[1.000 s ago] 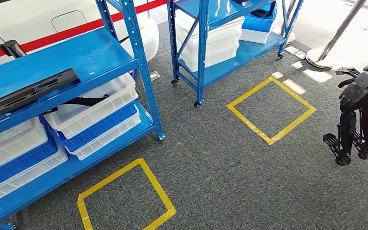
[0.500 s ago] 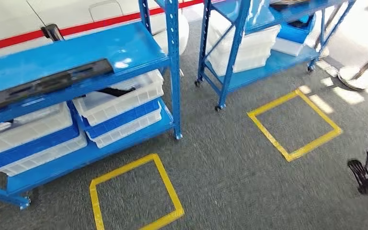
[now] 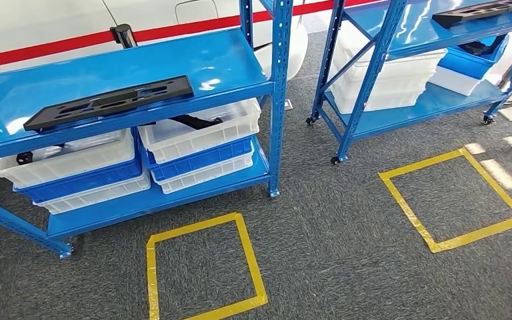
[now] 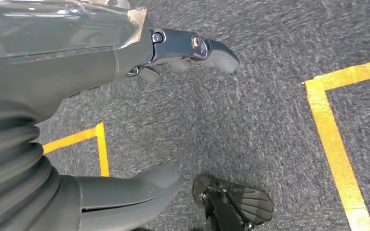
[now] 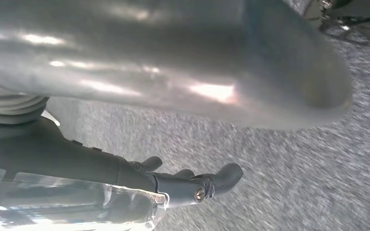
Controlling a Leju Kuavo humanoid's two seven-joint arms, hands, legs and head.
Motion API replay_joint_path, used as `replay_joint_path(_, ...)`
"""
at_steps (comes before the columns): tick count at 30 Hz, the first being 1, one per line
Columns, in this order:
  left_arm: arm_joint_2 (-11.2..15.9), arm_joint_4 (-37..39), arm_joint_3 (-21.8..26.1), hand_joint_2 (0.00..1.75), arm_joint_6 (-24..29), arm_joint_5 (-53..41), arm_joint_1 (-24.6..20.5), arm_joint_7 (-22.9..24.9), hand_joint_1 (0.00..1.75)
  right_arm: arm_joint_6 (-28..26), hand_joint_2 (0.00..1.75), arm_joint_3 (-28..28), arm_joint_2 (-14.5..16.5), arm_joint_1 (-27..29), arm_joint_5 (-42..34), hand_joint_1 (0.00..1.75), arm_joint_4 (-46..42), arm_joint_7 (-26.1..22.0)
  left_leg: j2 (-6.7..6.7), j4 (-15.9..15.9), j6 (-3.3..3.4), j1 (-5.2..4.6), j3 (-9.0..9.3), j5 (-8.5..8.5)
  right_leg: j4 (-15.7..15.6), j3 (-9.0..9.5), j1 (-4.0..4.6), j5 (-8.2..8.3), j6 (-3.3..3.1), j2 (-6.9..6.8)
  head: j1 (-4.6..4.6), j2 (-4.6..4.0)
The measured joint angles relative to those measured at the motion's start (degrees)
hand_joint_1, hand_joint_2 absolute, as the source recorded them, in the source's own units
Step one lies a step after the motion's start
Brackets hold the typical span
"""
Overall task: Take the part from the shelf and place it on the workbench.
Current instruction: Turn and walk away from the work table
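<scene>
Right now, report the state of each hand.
Left hand: open, thumb and fingers apart, holding nothing, hanging above the carpet.
Right hand: nothing in it; open.

From the head we look forward and down across the grey carpet (image 3: 333,220), with a blue shelf (image 3: 140,73) filling the upper left of the frame. Each wrist camera sits close behind its own hand, the left hand (image 4: 125,120) and right hand (image 5: 125,178), aimed at the floor. We share carpet and yellow tape squares (image 3: 200,267) between head and left wrist views.
</scene>
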Motion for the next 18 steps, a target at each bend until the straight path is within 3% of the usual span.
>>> replay_joint_path(2, 0.0, 0.0, 0.0, 1.75, 0.0, 0.0, -0.1, 0.0, 0.00, 0.0, 0.00, 0.0, -0.1, 0.2, 0.0, 0.00, 0.0, 0.0, 2.58, 7.4, -0.58, 0.18, -3.84, -3.81, 0.0, 0.07, 0.28, -0.18, -0.48, -1.30, -0.42, 0.01)
replay_joint_path(3, -0.1, 0.0, 0.0, 1.75, 0.0, 0.0, -0.2, 0.0, 0.00, 0.0, 0.00, 0.0, -0.1, 0.3, 0.0, 0.00, 0.0, 0.0, 3.01, 10.6, -0.77, 0.32, -5.60, -4.94, 0.0, 0.08, 0.39, -0.28, -0.58, -1.99, -0.44, 0.00)
replay_joint_path(4, -0.1, 0.0, 0.0, 1.75, 0.0, 0.0, -0.1, 0.0, 0.00, 0.0, 0.00, 0.0, -0.1, 0.3, 0.0, 0.00, 0.0, 0.0, 3.22, 12.1, -0.87, 0.41, -6.56, -4.99, 0.0, 0.11, 0.45, -0.38, -0.65, -2.61, -0.44, 0.00)
replay_joint_path(5, -0.1, 0.0, 0.0, 1.75, 0.0, 0.0, -0.1, 0.0, 0.00, 0.0, 0.00, 0.0, -0.1, 0.3, 0.0, 0.00, 0.0, 0.0, 3.39, 11.4, -0.87, 0.46, -6.35, -3.91, 0.0, 0.20, 0.48, -0.49, -0.66, -3.16, -0.46, -0.01)
replay_joint_path(6, -0.1, 0.0, 0.0, 1.75, 0.0, 0.0, 0.0, 0.0, 0.00, 0.0, 0.00, 0.0, -0.1, 0.2, 0.0, 0.00, 0.0, 0.0, 3.68, 8.5, -0.76, 0.47, -4.96, -2.00, 0.0, 0.37, 0.50, -0.63, -0.60, -3.66, -0.46, -0.01)
replay_joint_path(8, -0.1, 0.0, 0.0, 1.75, 0.0, -0.1, -0.1, 0.1, 0.00, 0.0, 0.00, 0.0, -0.1, 0.2, 0.0, 0.00, 0.0, 0.0, 5.44, 0.5, -0.20, 0.23, -0.80, 1.59, 0.0, 0.87, 0.72, -1.02, -0.21, -4.57, -0.45, -0.01)
replay_joint_path(10, 0.0, 0.0, 0.0, 1.75, 0.0, -0.1, -0.3, 0.1, 0.00, 0.0, 0.00, 0.0, -0.1, 0.1, 0.0, 0.00, 0.0, 0.0, 6.51, -3.5, 0.48, -0.22, 1.20, 2.68, 0.0, 1.25, 0.98, -1.39, 0.38, -5.34, -0.35, -0.01)
replay_joint_path(13, 0.0, 0.0, 0.0, 1.75, 0.0, -0.1, -0.3, 0.1, 0.00, 0.0, 0.00, 0.0, 0.0, 0.0, 0.0, 0.00, 0.0, 0.0, 5.10, -4.1, 1.42, -0.46, 1.41, 2.86, -0.2, 1.68, 1.07, -1.67, 1.31, -6.04, -0.27, 0.01)
replay_joint_path(15, -0.1, 0.0, 0.0, 1.75, 0.0, -0.2, -0.3, 0.1, 0.00, 0.1, 0.00, 0.0, -0.1, -0.1, 0.0, 0.00, 0.0, 0.0, 4.09, -5.0, 2.11, -0.12, 2.02, 3.43, 2.6, 0.58, 1.12, -3.22, 1.40, -4.09, -0.10, 0.00)
replay_joint_path(17, -0.2, 0.0, 0.0, 1.75, 0.0, -0.3, -0.4, 0.1, 0.00, 0.1, 0.00, 0.0, -0.1, 0.0, 0.0, 0.00, 0.0, 0.0, 2.97, -5.4, 2.46, 0.05, 2.21, 3.66, 9.8, -3.00, 1.02, -6.36, 0.95, -1.80, 0.13, -0.01)
replay_joint_path(18, -0.2, 0.0, 0.0, 1.75, 0.0, -0.4, -0.5, 0.1, 0.00, 0.1, 0.00, 0.0, -0.1, 0.1, 0.0, 0.00, 0.0, 0.0, 2.29, -5.3, 2.49, 0.04, 2.19, 3.65, 13.5, -4.99, 1.00, -7.64, 0.90, -1.42, 0.24, -0.01)
